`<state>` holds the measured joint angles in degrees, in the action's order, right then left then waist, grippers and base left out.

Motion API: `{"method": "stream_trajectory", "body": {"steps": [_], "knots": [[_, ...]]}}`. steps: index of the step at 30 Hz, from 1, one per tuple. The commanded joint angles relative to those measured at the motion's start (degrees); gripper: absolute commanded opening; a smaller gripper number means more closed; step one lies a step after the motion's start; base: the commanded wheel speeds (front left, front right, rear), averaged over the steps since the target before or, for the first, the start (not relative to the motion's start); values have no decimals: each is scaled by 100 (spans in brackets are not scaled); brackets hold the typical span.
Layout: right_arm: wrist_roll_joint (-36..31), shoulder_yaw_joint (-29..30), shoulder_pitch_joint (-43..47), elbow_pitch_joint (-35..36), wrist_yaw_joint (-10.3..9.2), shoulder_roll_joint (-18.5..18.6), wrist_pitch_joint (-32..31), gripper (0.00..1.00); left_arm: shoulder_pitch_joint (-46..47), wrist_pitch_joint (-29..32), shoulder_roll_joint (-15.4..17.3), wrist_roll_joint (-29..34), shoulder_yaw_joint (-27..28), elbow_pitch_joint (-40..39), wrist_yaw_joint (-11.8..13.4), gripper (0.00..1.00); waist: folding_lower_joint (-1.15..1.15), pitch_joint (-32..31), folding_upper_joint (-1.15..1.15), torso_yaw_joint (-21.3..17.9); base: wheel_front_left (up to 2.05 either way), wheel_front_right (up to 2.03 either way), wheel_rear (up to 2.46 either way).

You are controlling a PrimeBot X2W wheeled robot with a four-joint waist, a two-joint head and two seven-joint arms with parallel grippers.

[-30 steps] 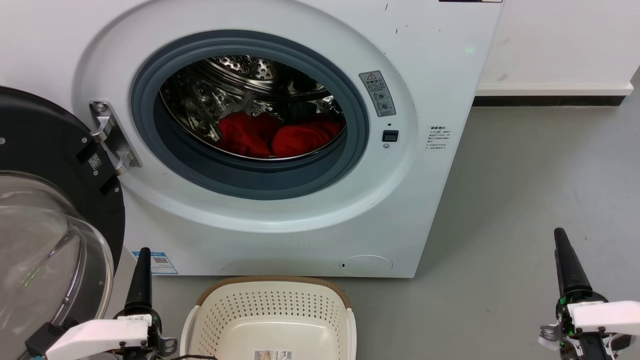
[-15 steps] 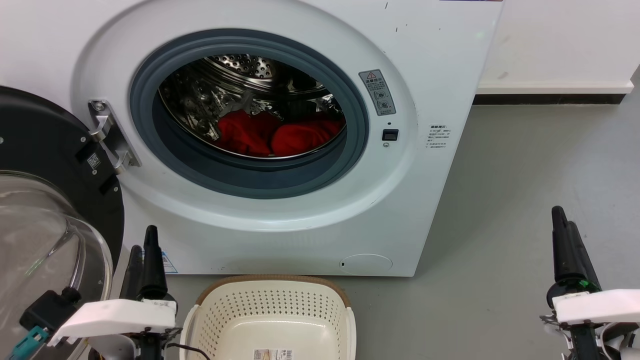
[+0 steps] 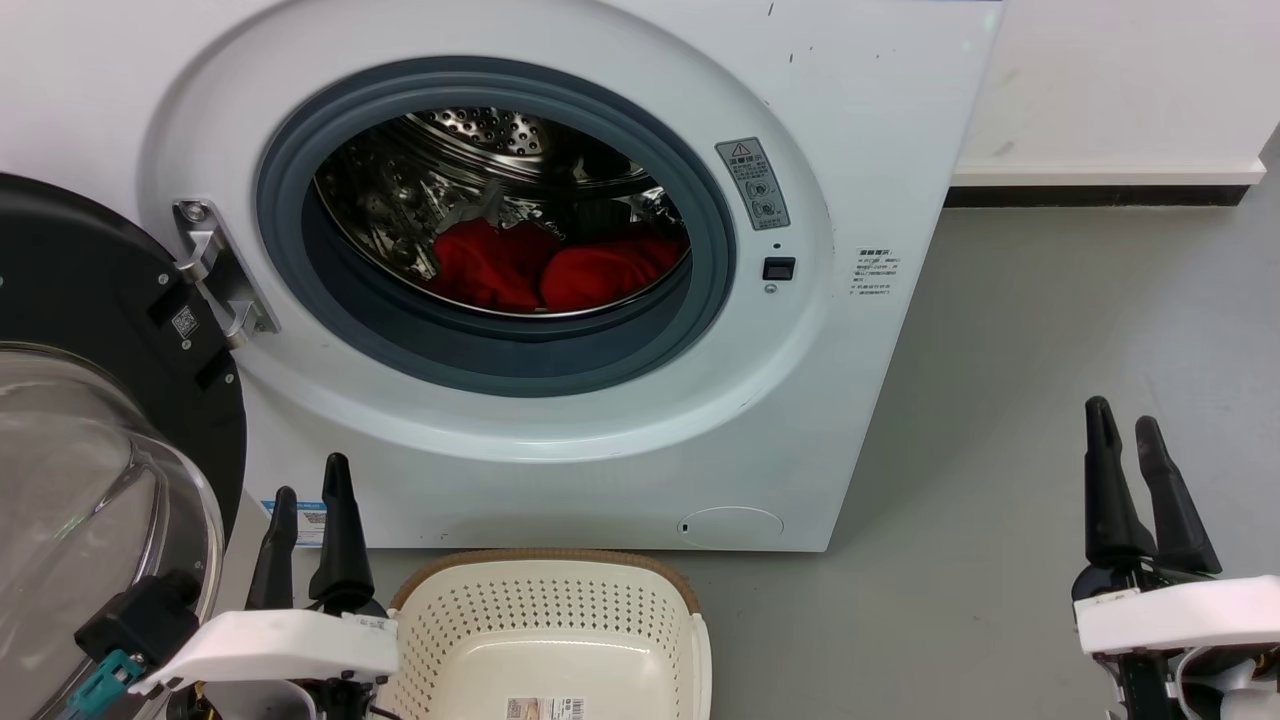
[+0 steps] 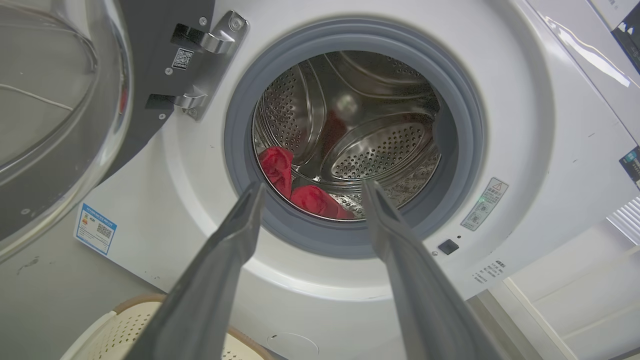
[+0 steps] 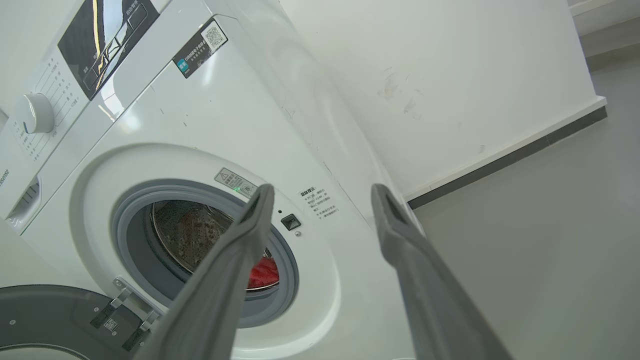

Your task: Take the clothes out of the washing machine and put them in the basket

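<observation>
The drum point(image 3: 480, 130) was shiny perforated steel; the clothes point(image 3: 600, 275) soft red cloth; the basket point(image 3: 545, 610) matt perforated plastic.

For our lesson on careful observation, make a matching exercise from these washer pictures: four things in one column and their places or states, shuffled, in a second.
Things
1. clothes
2. basket
3. door
4. left gripper

Places or states
A. on the floor before the washing machine
B. fingers apart, holding nothing
C. inside the steel drum
D. swung open to the left

Pairs: 1-C; 2-A; 3-D; 4-B
</observation>
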<state>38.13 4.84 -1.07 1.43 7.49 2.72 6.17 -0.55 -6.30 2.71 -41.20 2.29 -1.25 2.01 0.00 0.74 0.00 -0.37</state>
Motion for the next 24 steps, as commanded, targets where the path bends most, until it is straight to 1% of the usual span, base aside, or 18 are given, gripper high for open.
{"method": "stream_trajectory", "body": {"steps": [1,6,14,24], "knots": [[-207,-31,24,108,0,25,68,100,5,-61,14,178,-2,-109,-61,100,0,-1,0,3,0,0,0],[-682,-87,68,96,0,25,154,100,-78,-140,15,585,-16,-92,-104,100,0,-2,0,9,0,0,0],[-1407,-192,133,156,0,26,260,100,-134,-250,16,1117,-55,-91,46,100,0,-3,0,15,0,0,0],[-2209,-260,200,232,0,26,403,100,-196,-390,19,1987,-243,-239,139,100,0,-9,0,16,0,0,0]]}}
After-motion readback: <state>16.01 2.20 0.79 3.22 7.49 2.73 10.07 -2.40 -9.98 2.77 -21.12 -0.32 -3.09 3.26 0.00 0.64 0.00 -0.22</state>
